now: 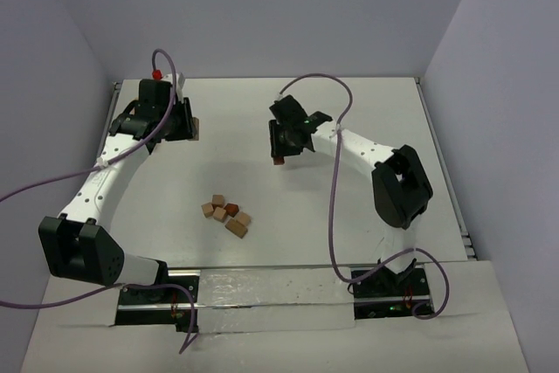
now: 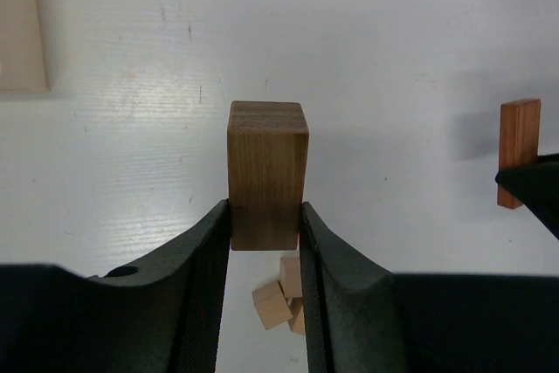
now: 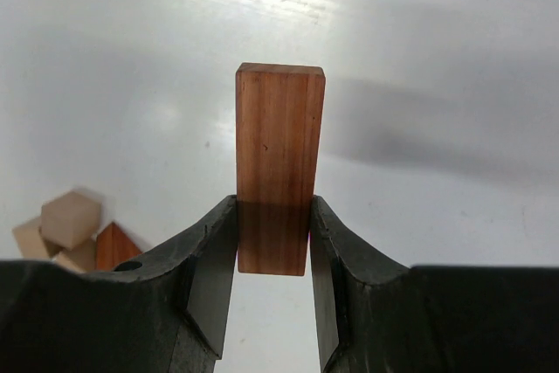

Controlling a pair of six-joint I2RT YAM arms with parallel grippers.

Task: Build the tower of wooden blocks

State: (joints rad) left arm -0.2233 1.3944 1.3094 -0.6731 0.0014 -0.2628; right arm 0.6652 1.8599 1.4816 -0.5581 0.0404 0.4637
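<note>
**Item 1 – left claw** [image 2: 265, 220]. Clamped on a dark brown block [image 2: 267, 163], with the fingers pressing two opposite faces. Most of the block stands out past the fingertips. It is short and stout, and its longer side runs out along the fingers.

**Item 2 – right claw** [image 3: 272, 216]. Clamped on a reddish brick [image 3: 279, 146], gripped at its lower end. The brick is slim, and its long axis runs straight out in line with the fingers, so the free end leads.

**Item 3 – loose blocks** [image 1: 227, 214]. A small heap of tan and reddish pieces on the desk [image 1: 349, 216]. It lies between the two arms and nearer their bases than either claw.

**Item 4 – tower.** None is standing in any view, but a tan piece shows apart from the heap.

**Governing relation.** The two claws face each other across the far half of the desk, left claw on the left, with bare desk between them. In the left wrist view the reddish brick shows off to the right, with a shadow thrown beside it on the desk. Its end is clear of the desk.

**Judgement.** Both arms are loaded, so the next move is probably to set down a base. The stout dark block looks the steadier foot. The slim brick would need its long axis held plumb, since it would tip easily if set down crooked.
</note>
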